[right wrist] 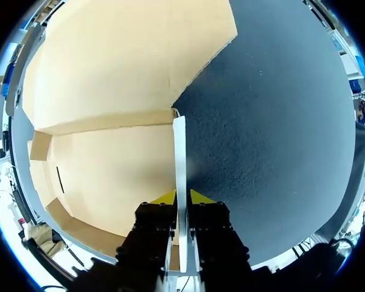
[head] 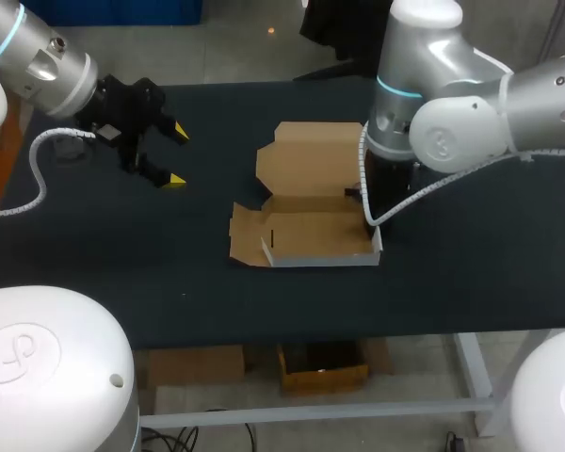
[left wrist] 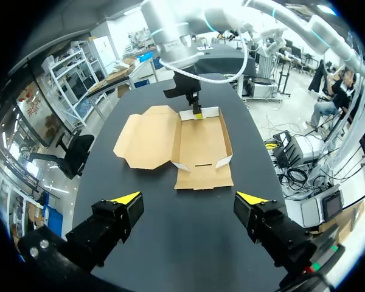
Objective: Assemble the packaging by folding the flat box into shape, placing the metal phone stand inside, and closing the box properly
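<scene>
The brown cardboard box (head: 306,231) lies half-formed at the table's middle, its lid flap (head: 311,155) flat behind it and its white front wall raised. My right gripper (right wrist: 181,198) is shut on the box's upright right side wall (right wrist: 179,152), one yellow tip on each face. The left wrist view shows that gripper (left wrist: 196,112) at the far end of the box (left wrist: 198,143). My left gripper (head: 177,155) hangs open over the table left of the box, nothing between its fingers (left wrist: 126,198).
The dark table (head: 94,254) stretches around the box on all sides. The box's left end flap (head: 245,235) lies flat on it. The table's front edge runs a little way in front of the box.
</scene>
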Tool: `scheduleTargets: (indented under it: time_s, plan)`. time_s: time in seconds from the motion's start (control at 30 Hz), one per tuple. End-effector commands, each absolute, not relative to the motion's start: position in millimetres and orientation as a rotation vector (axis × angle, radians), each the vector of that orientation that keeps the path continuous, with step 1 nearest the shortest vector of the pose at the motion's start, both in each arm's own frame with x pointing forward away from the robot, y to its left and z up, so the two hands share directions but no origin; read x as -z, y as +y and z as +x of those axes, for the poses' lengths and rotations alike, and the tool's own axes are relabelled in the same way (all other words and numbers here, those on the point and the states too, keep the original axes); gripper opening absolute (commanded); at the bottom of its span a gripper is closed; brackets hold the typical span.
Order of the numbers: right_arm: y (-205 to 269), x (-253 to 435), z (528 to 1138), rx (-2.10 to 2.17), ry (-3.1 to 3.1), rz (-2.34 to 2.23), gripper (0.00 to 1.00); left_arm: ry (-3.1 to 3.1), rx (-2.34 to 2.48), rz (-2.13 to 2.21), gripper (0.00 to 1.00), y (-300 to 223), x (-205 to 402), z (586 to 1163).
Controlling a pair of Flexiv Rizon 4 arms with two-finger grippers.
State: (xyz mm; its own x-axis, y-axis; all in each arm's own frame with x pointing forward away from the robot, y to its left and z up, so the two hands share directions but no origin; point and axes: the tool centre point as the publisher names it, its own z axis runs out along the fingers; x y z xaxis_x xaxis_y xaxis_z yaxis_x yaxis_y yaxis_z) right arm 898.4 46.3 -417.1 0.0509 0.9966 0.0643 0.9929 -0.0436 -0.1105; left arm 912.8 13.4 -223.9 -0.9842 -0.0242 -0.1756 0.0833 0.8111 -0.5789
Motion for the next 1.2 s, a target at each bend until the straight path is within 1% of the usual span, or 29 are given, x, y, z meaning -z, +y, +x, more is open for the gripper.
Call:
scheduleTargets:
  time_s: [0.03,0.17,0.4,0.63,0.8,1.07,1.13,1.2]
  plan:
    - [46.2,419.5,900.9,-0.052,-2.082,-2.178,0.12,2.822,0.912,0.047,1.0,13.0,224.1,913.4]
    - [45.6,420.2,901.6,-0.05,-2.082,-2.181,0.13,2.822,0.912,0.047,1.0,13.0,224.1,913.4]
    - [46.5,420.3,902.8,-0.059,-2.08,-2.201,0.1,2.822,0.912,0.047,1.0,13.0,224.1,913.4]
    - [49.4,416.7,900.7,-0.081,-2.08,-2.211,0.15,2.822,0.912,0.047,1.0,13.0,224.1,913.4]
    - [50.1,415.0,899.3,-0.094,-2.071,-2.217,0.15,2.822,0.912,0.047,1.0,13.0,224.1,913.4]
    - [50.0,415.6,901.5,-0.113,-2.055,-2.223,0.1,2.822,0.912,0.047,1.0,13.0,224.1,913.4]
    - [50.0,416.1,902.4,-0.12,-2.053,-2.223,0.0,2.822,0.912,0.047,1.0,13.0,224.1,913.4]
    - [50.0,416.5,903.0,-0.131,-2.048,-2.234,0.0,2.822,0.912,0.047,1.0,13.0,224.1,913.4]
